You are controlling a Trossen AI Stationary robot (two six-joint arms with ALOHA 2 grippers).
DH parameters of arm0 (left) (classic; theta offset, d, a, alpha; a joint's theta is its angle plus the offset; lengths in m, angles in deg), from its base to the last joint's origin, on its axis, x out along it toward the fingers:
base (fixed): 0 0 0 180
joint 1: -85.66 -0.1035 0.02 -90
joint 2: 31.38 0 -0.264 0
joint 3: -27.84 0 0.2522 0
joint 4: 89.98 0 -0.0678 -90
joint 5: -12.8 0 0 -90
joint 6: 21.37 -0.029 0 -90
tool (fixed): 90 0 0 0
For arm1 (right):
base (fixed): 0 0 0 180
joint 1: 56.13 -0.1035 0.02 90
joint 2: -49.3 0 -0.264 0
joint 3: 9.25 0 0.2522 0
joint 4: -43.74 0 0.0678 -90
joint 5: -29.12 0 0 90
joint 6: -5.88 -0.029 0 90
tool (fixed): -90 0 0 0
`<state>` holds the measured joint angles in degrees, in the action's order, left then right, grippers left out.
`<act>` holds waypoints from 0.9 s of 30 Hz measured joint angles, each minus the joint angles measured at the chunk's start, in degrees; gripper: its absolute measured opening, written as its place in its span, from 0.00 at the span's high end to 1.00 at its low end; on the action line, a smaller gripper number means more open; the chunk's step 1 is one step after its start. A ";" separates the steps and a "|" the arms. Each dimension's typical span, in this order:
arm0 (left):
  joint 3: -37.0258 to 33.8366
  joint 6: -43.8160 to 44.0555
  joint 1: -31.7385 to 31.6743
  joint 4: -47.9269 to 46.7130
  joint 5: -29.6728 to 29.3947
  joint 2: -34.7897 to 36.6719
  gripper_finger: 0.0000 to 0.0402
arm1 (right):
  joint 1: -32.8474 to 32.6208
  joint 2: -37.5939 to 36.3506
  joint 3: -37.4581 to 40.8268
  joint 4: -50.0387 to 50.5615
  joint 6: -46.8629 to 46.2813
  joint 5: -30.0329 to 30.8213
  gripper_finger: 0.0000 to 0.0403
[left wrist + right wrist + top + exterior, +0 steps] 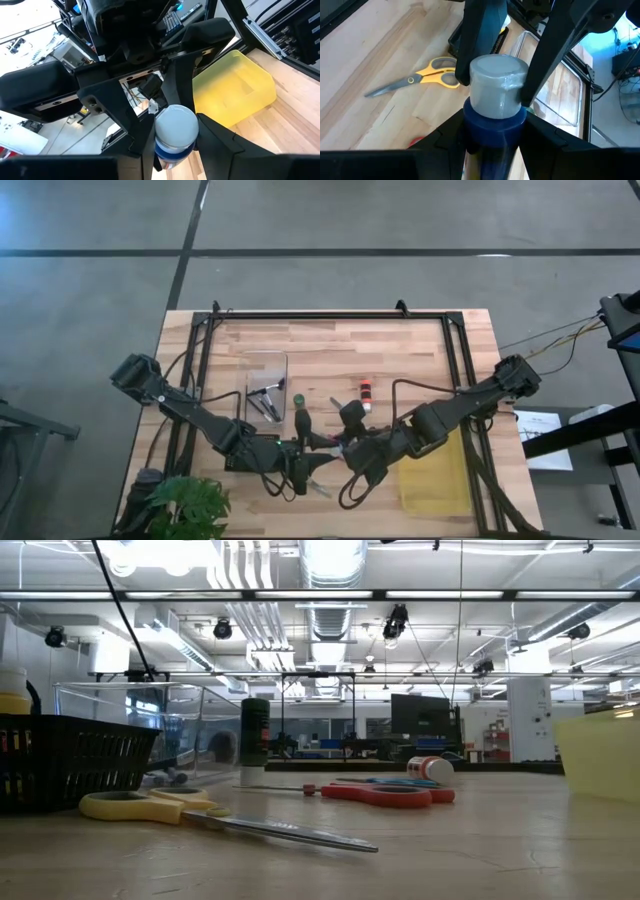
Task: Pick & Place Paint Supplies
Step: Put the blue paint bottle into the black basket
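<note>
A small paint bottle with a blue body and a whitish cap hangs in the air between my two grippers, which meet over the table's near middle. My left gripper and my right gripper are both shut on it. Yellow-handled scissors lie flat on the wood below, and they also show in the low view. Red-handled scissors and a pot on its side rest farther back. A dark tube with a green top stands upright. My left gripper pinches the bottle's whitish cap between its two fingers, one on each side. The bottle is lifted clear of the table. My right gripper pinches the blue body just under the cap, a finger on either side, coming from the end opposite the left gripper.
A yellow bin sits near the right arm, and a clear tray holding brushes is at the far left. A black basket stands under the left arm. A red pot lies on its side mid-table, and a plant is at the near left corner.
</note>
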<state>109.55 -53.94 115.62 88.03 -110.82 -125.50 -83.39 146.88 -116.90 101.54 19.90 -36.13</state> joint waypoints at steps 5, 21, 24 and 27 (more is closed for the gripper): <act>0.00 0.26 0.00 -0.29 0.03 0.13 0.70 | 0.00 0.02 0.00 -0.07 -1.42 -0.59 0.61; -0.09 7.24 -0.07 -11.75 -6.90 3.50 0.70 | -0.93 -1.93 -0.11 5.56 -12.00 -0.39 0.15; -0.09 14.43 -0.04 -19.48 -10.32 5.96 0.70 | -2.24 -2.74 -0.13 7.40 -16.18 -0.35 0.14; -0.16 25.58 -0.07 -29.91 -12.45 9.13 0.70 | -4.06 -3.22 -0.11 7.56 -19.13 0.15 0.14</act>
<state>109.38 -28.36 115.55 58.12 -123.28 -116.37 -87.46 143.66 -117.01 109.10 0.77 -35.97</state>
